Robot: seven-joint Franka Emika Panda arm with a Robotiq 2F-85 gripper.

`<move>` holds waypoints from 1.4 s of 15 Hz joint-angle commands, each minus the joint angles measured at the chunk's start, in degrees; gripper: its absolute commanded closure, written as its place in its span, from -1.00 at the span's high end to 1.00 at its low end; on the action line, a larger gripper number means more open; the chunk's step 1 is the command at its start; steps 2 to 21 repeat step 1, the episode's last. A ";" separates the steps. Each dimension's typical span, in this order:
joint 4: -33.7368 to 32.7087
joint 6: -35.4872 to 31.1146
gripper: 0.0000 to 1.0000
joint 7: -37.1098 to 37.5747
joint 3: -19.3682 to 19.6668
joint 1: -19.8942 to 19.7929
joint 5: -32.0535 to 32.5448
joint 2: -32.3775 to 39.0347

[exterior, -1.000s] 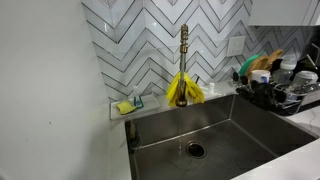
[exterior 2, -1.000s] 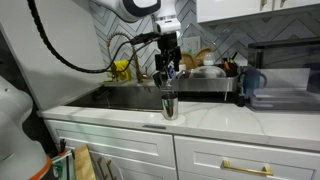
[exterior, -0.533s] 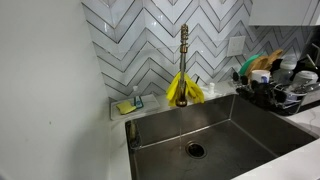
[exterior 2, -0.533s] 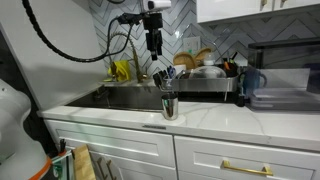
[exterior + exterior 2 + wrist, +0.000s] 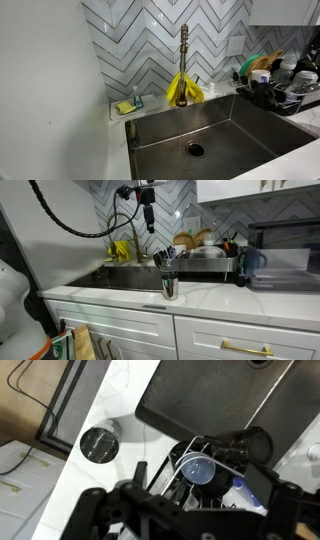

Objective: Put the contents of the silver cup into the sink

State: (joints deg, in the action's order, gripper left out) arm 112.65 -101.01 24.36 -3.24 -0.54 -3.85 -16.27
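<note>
The silver cup (image 5: 169, 284) stands upright on the white counter (image 5: 225, 299), close to the counter's front edge and just in front of the sink (image 5: 122, 276). In the wrist view the cup (image 5: 99, 444) shows as a round rim on the pale counter, beside the sink's (image 5: 205, 400) near corner. Its inside is too dark to make out the contents. The gripper (image 5: 148, 224) hangs high above the sink-side end of the dish rack, pointing down and well apart from the cup, with nothing seen between its fingers. The fingers stand wide apart, though they are small in the exterior view and blurred in the wrist view. In an exterior view the sink (image 5: 235, 122) looks bare, with the round drain (image 5: 195, 150) in its floor. Behind it, at the counter's back edge, the faucet (image 5: 184, 45) rises against the zigzag tiles with yellow gloves (image 5: 184, 90) draped over it. A small sponge tray (image 5: 128, 105) sits towards the back corner beside the sink. A loaded dish rack (image 5: 272, 92) (image 5: 205, 258) fills the counter on the sink's other side, also seen in the exterior view with the arm. A blue cup (image 5: 197, 471) in it lies under the gripper in the wrist view. A dark appliance (image 5: 285, 252) stands beyond the rack, and a black cable (image 5: 65, 232) loops down from the arm.
</note>
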 commanded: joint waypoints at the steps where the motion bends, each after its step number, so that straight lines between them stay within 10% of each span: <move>1: -0.32 0.17 1.00 -0.39 -0.30 -0.19 -0.06 0.04; 21: -0.32 0.17 1.00 -0.39 -0.30 -0.19 -0.06 0.04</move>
